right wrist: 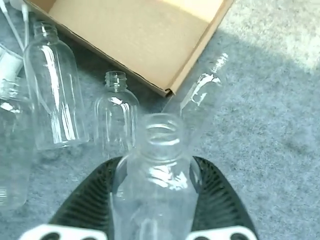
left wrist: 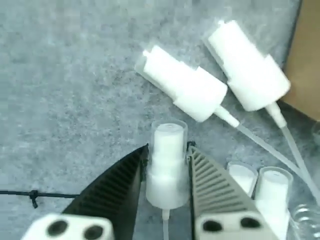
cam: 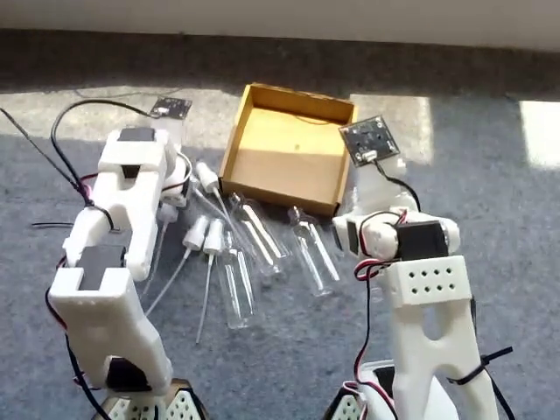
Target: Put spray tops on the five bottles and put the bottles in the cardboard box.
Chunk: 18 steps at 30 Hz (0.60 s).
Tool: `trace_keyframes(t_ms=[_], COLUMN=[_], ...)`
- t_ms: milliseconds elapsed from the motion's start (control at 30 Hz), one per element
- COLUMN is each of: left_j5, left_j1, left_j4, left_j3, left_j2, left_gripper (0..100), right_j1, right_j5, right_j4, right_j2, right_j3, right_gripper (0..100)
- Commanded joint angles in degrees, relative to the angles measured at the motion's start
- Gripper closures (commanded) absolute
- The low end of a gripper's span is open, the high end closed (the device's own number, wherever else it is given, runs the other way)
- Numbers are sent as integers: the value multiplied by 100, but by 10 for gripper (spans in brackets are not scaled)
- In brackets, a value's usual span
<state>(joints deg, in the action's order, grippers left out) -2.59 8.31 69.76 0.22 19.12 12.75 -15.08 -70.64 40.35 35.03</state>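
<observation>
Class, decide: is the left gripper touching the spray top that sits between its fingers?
Touching. In the left wrist view, both fingers of the left gripper press against the sides of the spray top, with no gap visible.

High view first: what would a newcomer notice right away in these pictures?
The open cardboard box sits on the grey carpet, with clear bottles scattered on its near side. The left gripper clasps a white spray top, and the right gripper clasps a clear uncapped bottle.
</observation>
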Motion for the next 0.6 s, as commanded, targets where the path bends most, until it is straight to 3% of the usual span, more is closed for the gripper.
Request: trace_keyframes(t_ms=[0, 300, 433, 567], left_j5=[53, 53, 62, 440], left_j1=[189, -101, -479, -840], left_j4=[589, 2022, 2092, 2075], left_j3=[-989, -2967, -3055, -3046], left_j2=[-857, -2554, -3433, -4145], left_gripper=[996, 996, 996, 995], right_j1=[242, 681, 690, 848], right_j5=[44, 193, 905, 1055], right_j4=[295, 1552, 2149, 2299], right_j2=[207, 224, 224, 233], right_j3=[-92, 198, 259, 259], right_gripper=[994, 993, 993, 993])
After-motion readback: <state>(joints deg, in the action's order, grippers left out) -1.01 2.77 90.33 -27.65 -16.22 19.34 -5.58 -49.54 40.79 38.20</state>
